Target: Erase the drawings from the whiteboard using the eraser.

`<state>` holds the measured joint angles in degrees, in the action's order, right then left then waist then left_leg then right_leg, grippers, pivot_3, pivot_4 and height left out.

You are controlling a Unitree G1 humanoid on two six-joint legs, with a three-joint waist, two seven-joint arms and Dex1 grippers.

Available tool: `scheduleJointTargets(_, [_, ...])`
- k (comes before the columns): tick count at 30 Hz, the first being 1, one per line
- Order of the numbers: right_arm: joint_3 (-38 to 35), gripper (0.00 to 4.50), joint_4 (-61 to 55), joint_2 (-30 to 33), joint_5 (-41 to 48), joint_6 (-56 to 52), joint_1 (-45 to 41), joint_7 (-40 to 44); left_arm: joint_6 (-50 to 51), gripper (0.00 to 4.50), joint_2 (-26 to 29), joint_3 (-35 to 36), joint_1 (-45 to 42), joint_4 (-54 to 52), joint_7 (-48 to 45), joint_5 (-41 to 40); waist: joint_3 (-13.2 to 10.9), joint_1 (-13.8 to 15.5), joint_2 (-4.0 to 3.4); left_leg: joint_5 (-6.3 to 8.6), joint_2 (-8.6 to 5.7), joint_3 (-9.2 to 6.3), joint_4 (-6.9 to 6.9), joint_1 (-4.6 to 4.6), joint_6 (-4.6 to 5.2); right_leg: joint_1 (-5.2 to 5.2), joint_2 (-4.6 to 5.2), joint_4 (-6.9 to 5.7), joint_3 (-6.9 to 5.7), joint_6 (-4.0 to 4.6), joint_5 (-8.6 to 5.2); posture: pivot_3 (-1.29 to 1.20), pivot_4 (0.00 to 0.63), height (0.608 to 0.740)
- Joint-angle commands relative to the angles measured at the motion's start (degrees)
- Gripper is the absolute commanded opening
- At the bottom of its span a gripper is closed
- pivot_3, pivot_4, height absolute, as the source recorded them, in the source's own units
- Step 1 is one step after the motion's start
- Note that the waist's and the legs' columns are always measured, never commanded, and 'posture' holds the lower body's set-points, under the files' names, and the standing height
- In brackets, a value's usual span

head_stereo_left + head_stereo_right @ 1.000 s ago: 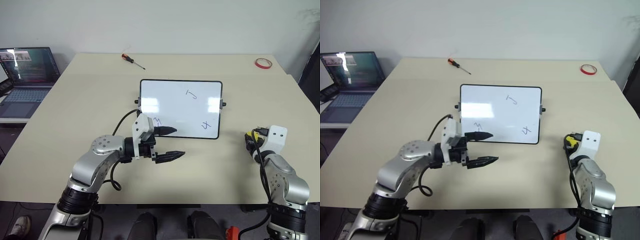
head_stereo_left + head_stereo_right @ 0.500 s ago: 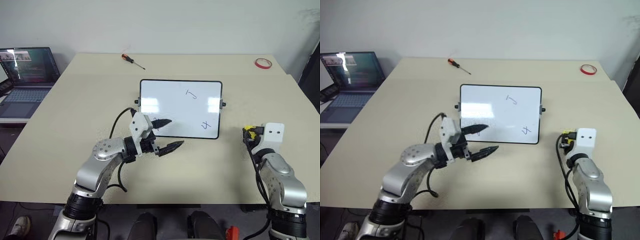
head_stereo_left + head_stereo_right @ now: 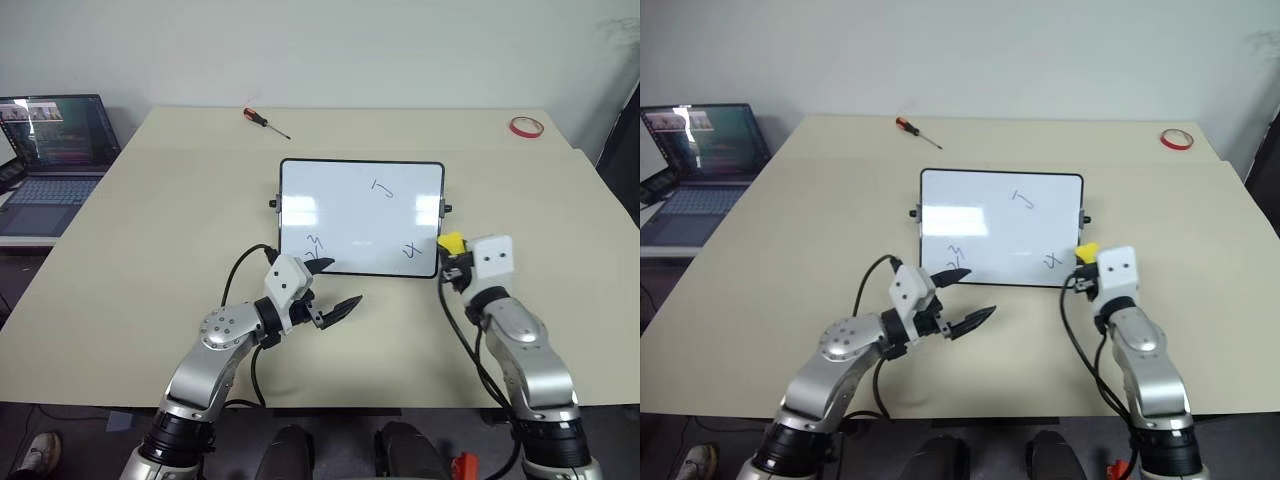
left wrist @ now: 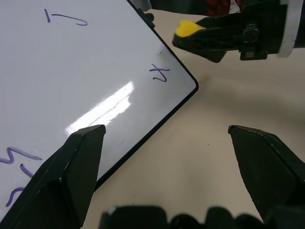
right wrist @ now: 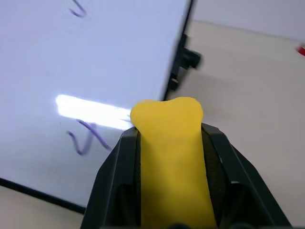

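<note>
One whiteboard is standing on the worktop. Three drawings are showing on it: one near the top edge, one at the bottom right corner, one at the bottom left edge. One eraser is sitting in the jaws of one of the two grippers, the right gripper; the left gripper is carrying nothing. One screwdriver, one red tape ring and one laptop are also showing.

laptop cut off at frame edge
</note>
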<state>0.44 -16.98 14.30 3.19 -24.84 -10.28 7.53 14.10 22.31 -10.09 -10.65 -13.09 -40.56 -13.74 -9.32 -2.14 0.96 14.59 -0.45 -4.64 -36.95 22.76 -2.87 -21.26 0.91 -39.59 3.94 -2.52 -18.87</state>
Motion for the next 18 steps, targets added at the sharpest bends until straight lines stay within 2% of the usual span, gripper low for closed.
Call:
scheduleJointTargets(1, [1.6,1.3,1.3,-0.6,-1.4,3.2,-2.8,0.6,-1.9,4.5,-0.7,0.0,-1.6,-0.2,0.4,0.7,0.0,0.1,0.0,0.0,0.0,0.0,0.0,0.0,0.0,0.0,0.0,0.01,-0.01,0.0,0.0,0.0,0.15,0.74])
scheduleJointTargets(11, [4.1,1.3,9.5,-2.3,-2.9,8.0,-7.3,2.4,-2.8,4.5,-1.2,0.2,-2.1,0.4,0.4,1.5,0.0,0.1,0.0,0.0,0.0,0.01,0.0,0.0,0.0,-0.01,0.01,0.0,0.0,0.0,0.0,0.0,0.15,0.74])
scheduleJointTargets(18, [7.1,1.3,10.8,-1.2,-5.5,4.6,-6.2,4.0,-2.7,4.5,-1.2,0.3,-2.5,0.1,0.5,1.3,0.0,0.1,0.01,0.0,0.0,0.01,-0.02,-0.02,0.0,0.01,0.01,-0.03,0.0,0.0,0.0,0.0,0.15,0.74])
